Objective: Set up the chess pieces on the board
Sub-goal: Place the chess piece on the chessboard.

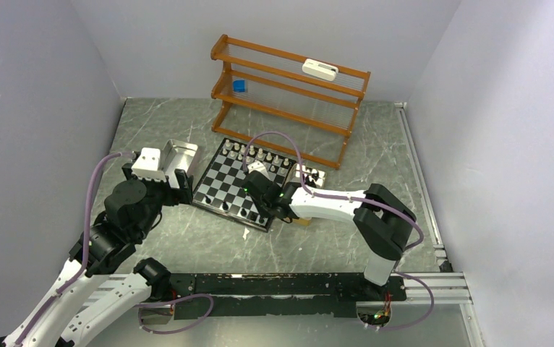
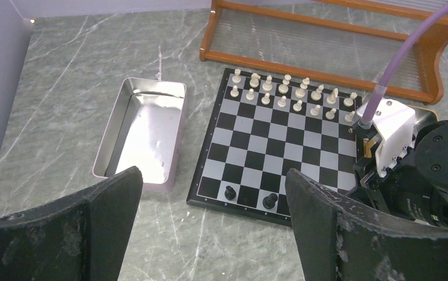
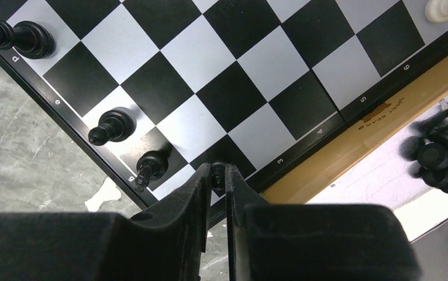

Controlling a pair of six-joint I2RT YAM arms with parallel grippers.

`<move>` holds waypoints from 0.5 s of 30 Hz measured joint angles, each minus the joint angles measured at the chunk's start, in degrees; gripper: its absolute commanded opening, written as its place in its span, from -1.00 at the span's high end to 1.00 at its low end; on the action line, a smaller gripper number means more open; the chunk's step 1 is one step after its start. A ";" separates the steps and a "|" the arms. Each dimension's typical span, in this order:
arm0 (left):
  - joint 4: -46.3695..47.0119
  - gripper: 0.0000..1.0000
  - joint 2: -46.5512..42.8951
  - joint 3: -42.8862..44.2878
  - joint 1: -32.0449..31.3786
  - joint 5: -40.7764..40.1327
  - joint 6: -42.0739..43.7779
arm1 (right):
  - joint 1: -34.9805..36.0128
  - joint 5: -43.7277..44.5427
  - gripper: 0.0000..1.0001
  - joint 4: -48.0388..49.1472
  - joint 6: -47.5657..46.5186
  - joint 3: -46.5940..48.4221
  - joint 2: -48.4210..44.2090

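In the right wrist view a black piece (image 3: 217, 173) shows only its dark tip between the right gripper's (image 3: 217, 169) pinched fingers, and a white piece (image 3: 445, 7) is cropped at the top edge. In the left wrist view the right arm (image 2: 438, 167) covers the board's (image 2: 280, 140) near right corner

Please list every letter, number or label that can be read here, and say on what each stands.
"3", "4", "5", "6", "7": on the board rim, right wrist view.
"d", "e": on its adjoining rim, seen upside down; the next letter is unclear.
Small print on the tan box: too small to read.
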 measured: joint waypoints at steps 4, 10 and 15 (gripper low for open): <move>0.00 -0.92 0.00 0.00 0.00 0.00 -0.02 | 0.00 -0.02 0.57 0.02 0.02 0.02 0.15; 0.00 -0.91 0.00 0.00 0.00 0.00 -0.02 | 0.00 -0.02 0.49 -0.04 0.00 0.02 0.33; 0.00 -0.91 0.00 0.00 0.00 -0.02 -0.02 | 0.00 0.13 0.45 -0.11 -0.02 0.02 0.33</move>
